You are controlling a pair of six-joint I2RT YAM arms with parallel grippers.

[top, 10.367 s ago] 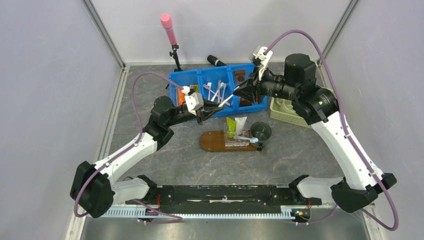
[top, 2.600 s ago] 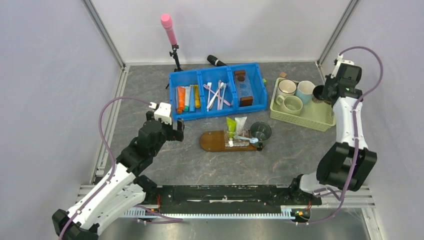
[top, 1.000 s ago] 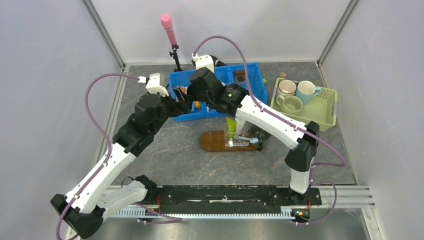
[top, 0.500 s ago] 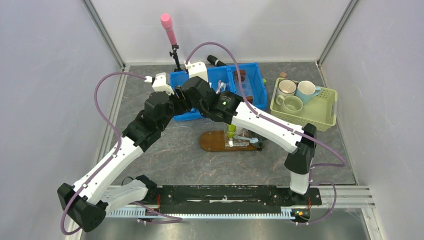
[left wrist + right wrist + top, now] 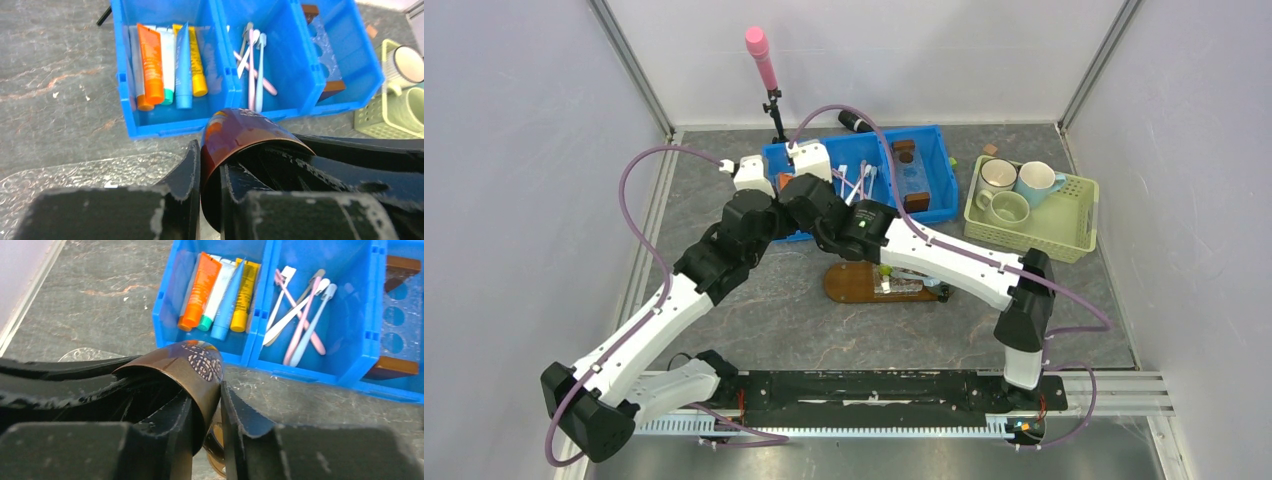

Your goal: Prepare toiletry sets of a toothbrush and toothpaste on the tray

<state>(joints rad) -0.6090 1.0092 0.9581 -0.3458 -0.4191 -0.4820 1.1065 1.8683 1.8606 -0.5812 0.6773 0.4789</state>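
The left gripper (image 5: 210, 187) is nearly closed, its fingers pinching the wall of a brown cup (image 5: 240, 132), one finger outside and one inside the rim. The right gripper (image 5: 206, 427) pinches the same cup from the opposite side, its fingers set wider across the wall. Both arms have hold of the cup at once. On the right gripper's side the glaze carries a pale lattice motif. It is a pattern, not lettering.

Just beyond both sets of fingertips stands the blue bin (image 5: 170, 127). The compartment left of the left gripper's line holds an orange tube (image 5: 150, 65), a white one, a light blue one and a yellow tube (image 5: 196, 62). Any print on them is too small to read. The next compartment holds pink and pale toothbrushes (image 5: 252, 65).

From above, the cup itself is hidden behind the two wrists. The tray (image 5: 849, 283) lies on the base side of the grippers, well apart from them and under the right forearm. That arm covers most of its load. Only a sliver of the green toothpaste (image 5: 886, 270) shows, and the toothbrush cannot be made out. A clear dimpled sheet (image 5: 75, 170) under the left fingers is mostly covered.
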